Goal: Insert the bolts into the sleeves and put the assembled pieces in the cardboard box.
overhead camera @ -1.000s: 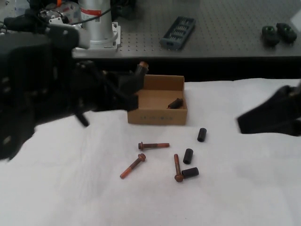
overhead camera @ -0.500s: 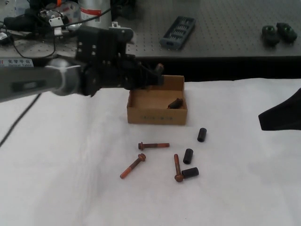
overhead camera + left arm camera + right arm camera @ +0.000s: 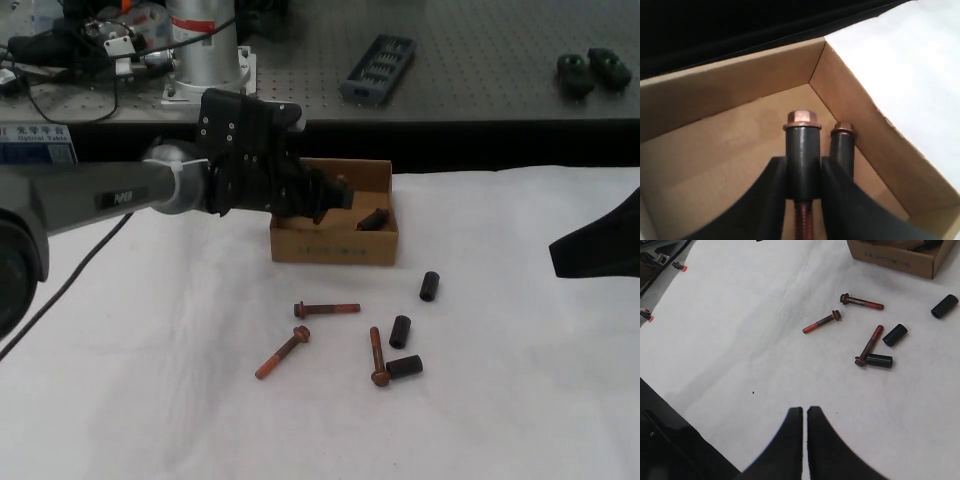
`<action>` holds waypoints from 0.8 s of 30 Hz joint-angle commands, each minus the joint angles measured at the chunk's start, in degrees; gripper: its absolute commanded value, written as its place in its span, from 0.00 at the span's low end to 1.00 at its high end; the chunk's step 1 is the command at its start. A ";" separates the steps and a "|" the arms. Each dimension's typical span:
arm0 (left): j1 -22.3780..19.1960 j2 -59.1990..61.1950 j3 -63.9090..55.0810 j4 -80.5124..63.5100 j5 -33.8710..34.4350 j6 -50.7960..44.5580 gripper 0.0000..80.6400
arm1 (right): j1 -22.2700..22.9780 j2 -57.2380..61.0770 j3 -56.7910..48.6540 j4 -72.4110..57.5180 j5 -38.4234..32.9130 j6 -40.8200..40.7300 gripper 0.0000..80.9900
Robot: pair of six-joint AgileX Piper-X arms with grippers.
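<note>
Change vs 1 s ago: the left arm was bulked up close at 9 o'clock with the piece raised at the box's rear-left corner. Now it's stretched out and the left gripper (image 3: pixel 335 195) has dropped inside the cardboard box (image 3: pixel 335 250). The right arm's dark shape backed off to the 3 o'clock edge, no shift in the last half second.

Left gripper (image 3: pixel 802 165) pinches the assembled piece (image 3: pixel 802 150) by its sleeve, bolt head pointing at a box corner. Second assembled piece (image 3: pixel 842 147) lies just beside it along the side wall, small gap between. Can't tell if the held piece touches the floor.

Right gripper (image 3: pixel 805 412) has its fingers pressed together, nothing held, over bare white cloth (image 3: pixel 150 400).

Loose at 6 o'clock of the box: bolts (image 3: pixel 327 309) (image 3: pixel 282 352) (image 3: pixel 377 356), sleeves (image 3: pixel 429 286) (image 3: pixel 400 331) (image 3: pixel 404 366) at their 3 o'clock.

Open cloth at 9 and 6 o'clock of the parts. The cloth's rear edge runs just behind the box.
</note>
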 commanded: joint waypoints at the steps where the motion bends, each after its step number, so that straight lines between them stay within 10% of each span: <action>1: 0.07 -0.53 -1.30 -0.58 -0.10 0.61 0.22 | -0.42 -0.52 -0.24 -0.02 -0.30 -0.92 0.04; 5: 0.07 -0.53 -1.30 -0.58 -0.10 0.07 0.45 | -0.42 -0.52 -0.24 -0.02 -0.30 -0.92 0.04; 9: 0.07 -0.66 -1.30 -0.58 -0.10 -0.94 0.45 | -0.42 -0.52 -0.24 -0.02 -0.30 -0.92 0.04; 15: 0.07 -3.08 -1.30 -0.32 2.95 -1.20 0.32 | -0.42 -0.52 -0.24 -0.02 -0.30 -0.92 0.04; 20: 0.07 -7.95 -1.30 9.98 6.67 0.26 0.00 | -0.42 -0.52 -0.24 0.20 -0.30 -0.91 0.04; 24: 0.07 -11.87 -1.30 25.52 5.86 8.01 0.01 | -0.42 -0.52 -0.24 1.74 -0.30 -0.91 0.04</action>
